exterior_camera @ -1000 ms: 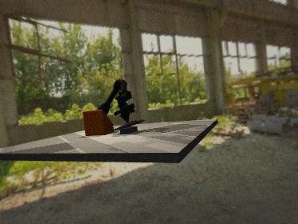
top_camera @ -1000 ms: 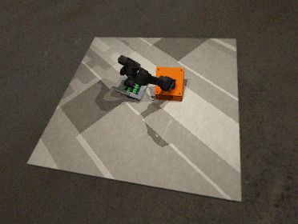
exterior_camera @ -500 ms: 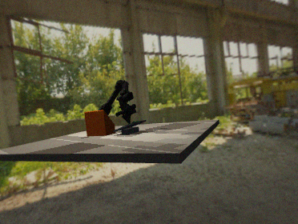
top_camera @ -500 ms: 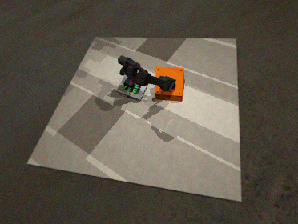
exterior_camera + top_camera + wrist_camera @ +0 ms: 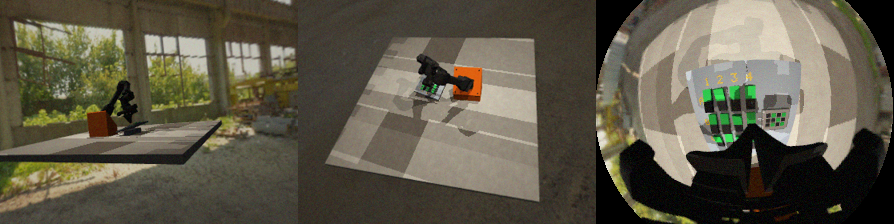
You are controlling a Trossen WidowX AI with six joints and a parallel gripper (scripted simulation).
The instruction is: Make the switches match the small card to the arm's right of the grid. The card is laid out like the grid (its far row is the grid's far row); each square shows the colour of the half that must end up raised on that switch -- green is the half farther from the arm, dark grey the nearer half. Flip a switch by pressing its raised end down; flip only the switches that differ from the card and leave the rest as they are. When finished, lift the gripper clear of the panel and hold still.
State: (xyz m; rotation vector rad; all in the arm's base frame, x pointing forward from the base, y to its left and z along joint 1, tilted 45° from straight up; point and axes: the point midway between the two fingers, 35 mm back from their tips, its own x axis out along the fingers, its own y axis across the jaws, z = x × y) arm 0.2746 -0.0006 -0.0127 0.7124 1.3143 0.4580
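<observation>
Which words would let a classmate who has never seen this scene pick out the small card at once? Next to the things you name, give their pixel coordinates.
Find the light grey panel [image 5: 788, 75] beneath the black claw [image 5: 427, 83] [image 5: 129, 121] [image 5: 753, 131]. On it, beside the block of green-and-black switches, sits the small card [image 5: 765, 127]. Unlike those larger switches, it is a little framed checker of green and dark squares.
</observation>
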